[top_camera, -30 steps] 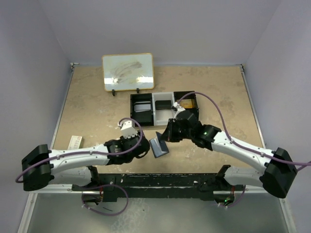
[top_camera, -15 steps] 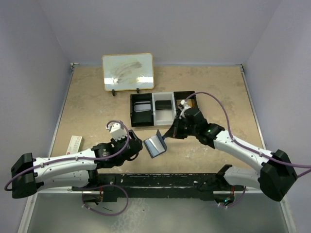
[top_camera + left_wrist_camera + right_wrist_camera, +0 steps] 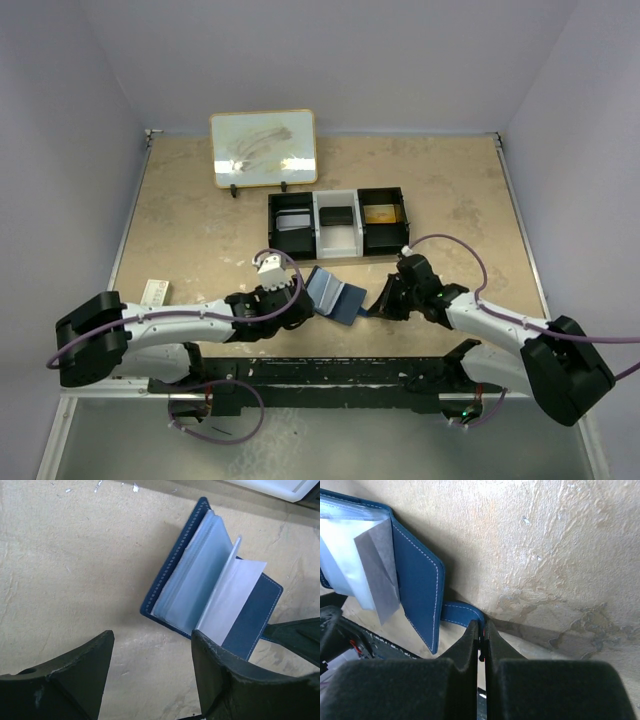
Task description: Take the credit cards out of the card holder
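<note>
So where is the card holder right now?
Top view: the card holder lies open near the middle of the table, just in front of the black tray, between the open left claw and the right claw, which pinches its tab.

Tan speckled table (image 3: 200,220). Laid on it: card holder (image 3: 334,295), opened, lower centre; black three-compartment tray (image 3: 272,228) just above it; white framed board (image 3: 263,148) propped upper left-centre; small red-and-white box (image 3: 154,292) at left edge.
</note>
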Robot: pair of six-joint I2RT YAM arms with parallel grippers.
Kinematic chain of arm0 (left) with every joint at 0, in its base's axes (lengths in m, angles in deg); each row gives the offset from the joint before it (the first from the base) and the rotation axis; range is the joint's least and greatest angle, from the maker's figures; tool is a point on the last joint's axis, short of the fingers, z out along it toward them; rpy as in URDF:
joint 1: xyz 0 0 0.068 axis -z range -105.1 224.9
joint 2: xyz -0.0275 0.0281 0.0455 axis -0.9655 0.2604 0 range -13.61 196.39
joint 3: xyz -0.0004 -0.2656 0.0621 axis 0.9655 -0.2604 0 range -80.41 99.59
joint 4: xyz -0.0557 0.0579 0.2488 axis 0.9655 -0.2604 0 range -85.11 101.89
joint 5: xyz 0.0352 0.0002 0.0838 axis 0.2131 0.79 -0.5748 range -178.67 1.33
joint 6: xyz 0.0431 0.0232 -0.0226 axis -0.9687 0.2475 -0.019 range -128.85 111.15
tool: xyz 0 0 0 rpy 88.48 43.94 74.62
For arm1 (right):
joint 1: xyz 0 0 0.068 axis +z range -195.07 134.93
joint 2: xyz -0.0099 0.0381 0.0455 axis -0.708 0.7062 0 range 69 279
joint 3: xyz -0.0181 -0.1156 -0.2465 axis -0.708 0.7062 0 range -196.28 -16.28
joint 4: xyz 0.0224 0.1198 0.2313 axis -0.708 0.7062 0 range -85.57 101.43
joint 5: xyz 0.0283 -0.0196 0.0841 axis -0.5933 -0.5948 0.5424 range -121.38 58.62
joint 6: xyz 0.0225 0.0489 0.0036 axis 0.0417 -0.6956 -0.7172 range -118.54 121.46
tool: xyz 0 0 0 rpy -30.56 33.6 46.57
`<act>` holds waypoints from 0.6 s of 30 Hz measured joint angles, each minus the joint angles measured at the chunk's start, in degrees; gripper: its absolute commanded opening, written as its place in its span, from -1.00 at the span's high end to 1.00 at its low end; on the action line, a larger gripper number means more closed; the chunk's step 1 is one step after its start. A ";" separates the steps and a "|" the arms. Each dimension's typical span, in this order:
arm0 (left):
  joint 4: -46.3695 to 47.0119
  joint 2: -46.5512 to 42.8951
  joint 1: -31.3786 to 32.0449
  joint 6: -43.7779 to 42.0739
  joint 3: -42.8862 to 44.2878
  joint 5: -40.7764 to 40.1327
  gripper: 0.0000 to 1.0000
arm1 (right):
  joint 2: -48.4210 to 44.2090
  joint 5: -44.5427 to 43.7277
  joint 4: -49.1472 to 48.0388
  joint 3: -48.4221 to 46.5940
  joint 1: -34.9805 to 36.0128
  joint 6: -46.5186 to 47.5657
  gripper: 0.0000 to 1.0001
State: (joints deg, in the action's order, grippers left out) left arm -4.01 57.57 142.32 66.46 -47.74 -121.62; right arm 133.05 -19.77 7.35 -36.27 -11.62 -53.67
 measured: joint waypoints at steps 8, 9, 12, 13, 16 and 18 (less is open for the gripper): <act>1.01 1.73 -0.07 -4.17 4.52 0.17 -0.18 | -0.28 -0.22 -1.27 0.35 0.00 0.28 1.00; 1.29 1.79 -0.15 -4.59 4.92 0.17 -0.18 | -0.11 -0.28 -1.27 0.35 0.00 0.37 1.00; 2.19 2.19 -0.52 -6.12 5.79 0.42 -0.13 | 0.50 -0.33 -1.57 0.35 0.00 0.68 1.00; 2.38 2.54 -0.85 -6.47 5.90 0.81 -0.11 | 0.50 -0.37 -1.68 0.33 0.00 0.76 1.00; 3.06 4.22 -2.60 -7.67 6.12 2.12 -0.08 | 0.55 -0.39 -1.81 0.33 0.00 1.03 1.00; 3.45 5.27 -3.67 -8.52 6.12 3.04 -0.07 | 0.59 -0.37 -1.92 0.33 0.00 1.18 1.00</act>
State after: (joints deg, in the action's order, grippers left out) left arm -0.56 62.83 138.65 57.93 -41.63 -118.58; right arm 133.64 -20.14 5.42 -35.94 -11.62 -52.49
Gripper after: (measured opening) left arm 0.544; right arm 0.025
